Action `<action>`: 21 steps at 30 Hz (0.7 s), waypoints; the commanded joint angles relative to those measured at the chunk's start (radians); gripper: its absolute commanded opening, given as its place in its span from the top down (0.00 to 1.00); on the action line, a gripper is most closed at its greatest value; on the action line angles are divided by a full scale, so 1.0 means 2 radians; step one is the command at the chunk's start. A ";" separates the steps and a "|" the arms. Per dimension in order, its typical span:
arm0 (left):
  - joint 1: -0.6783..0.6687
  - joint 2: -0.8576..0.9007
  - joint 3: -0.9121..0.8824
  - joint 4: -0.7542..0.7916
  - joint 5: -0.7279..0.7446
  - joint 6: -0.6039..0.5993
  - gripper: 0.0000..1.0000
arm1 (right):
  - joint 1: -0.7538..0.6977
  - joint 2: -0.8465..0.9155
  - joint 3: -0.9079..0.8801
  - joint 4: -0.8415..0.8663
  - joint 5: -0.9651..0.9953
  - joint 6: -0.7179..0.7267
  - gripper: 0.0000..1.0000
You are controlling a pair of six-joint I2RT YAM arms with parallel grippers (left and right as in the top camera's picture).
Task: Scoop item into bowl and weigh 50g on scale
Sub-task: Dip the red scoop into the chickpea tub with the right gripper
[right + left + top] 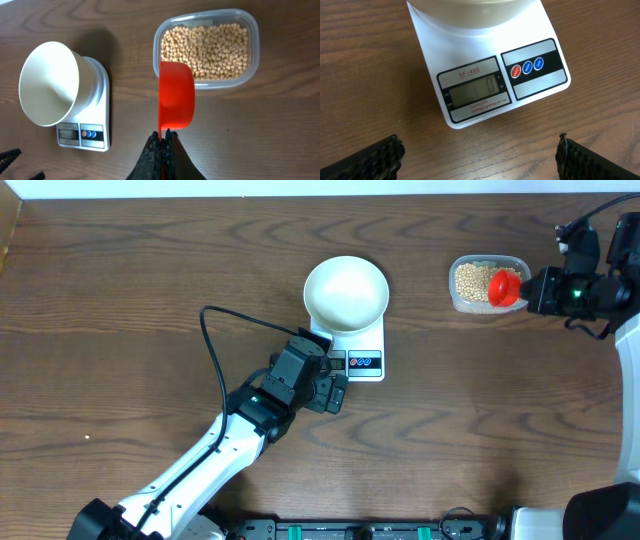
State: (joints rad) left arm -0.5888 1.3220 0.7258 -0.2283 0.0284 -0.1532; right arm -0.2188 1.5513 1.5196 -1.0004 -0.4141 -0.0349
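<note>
The white bowl (346,292) stands empty on the white scale (363,362); it also shows in the right wrist view (47,82). The scale's display (473,91) reads 0. Pale-tan beans (472,280) fill a clear plastic tub (487,305); they also show in the right wrist view (210,47). My right gripper (163,134) is shut on the handle of a red scoop (176,94), which hangs over the tub's near rim. The scoop also shows in the overhead view (505,286). My left gripper (479,145) is open and empty, just in front of the scale.
The wooden table (120,290) stretches wide on the left and in front. A black cable (215,330) loops from the left arm beside the scale. The tub (252,30) sits right of the scale with a gap between them.
</note>
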 commanded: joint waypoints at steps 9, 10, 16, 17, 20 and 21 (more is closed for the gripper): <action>0.002 -0.002 -0.002 -0.001 0.003 0.003 0.01 | -0.001 0.012 0.007 0.082 0.038 -0.029 0.99; 0.002 -0.002 -0.002 -0.001 0.003 0.003 0.01 | -0.001 0.017 0.007 0.086 0.044 -0.031 0.99; 0.002 -0.002 -0.002 -0.001 0.003 0.003 0.01 | -0.001 0.051 0.007 0.084 0.048 -0.068 0.99; 0.002 -0.002 -0.002 -0.001 0.003 0.003 0.01 | -0.001 0.060 0.007 0.084 0.049 -0.073 0.99; 0.002 -0.002 -0.002 -0.001 0.003 0.003 0.01 | -0.001 0.086 0.007 0.086 0.069 -0.074 0.99; 0.002 -0.002 -0.002 -0.001 0.003 0.003 0.01 | -0.001 0.095 0.007 0.088 0.078 -0.073 0.99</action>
State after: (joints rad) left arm -0.5888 1.3220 0.7258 -0.2283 0.0284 -0.1532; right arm -0.2188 1.6962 1.5196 -0.8295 -0.3138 -0.1471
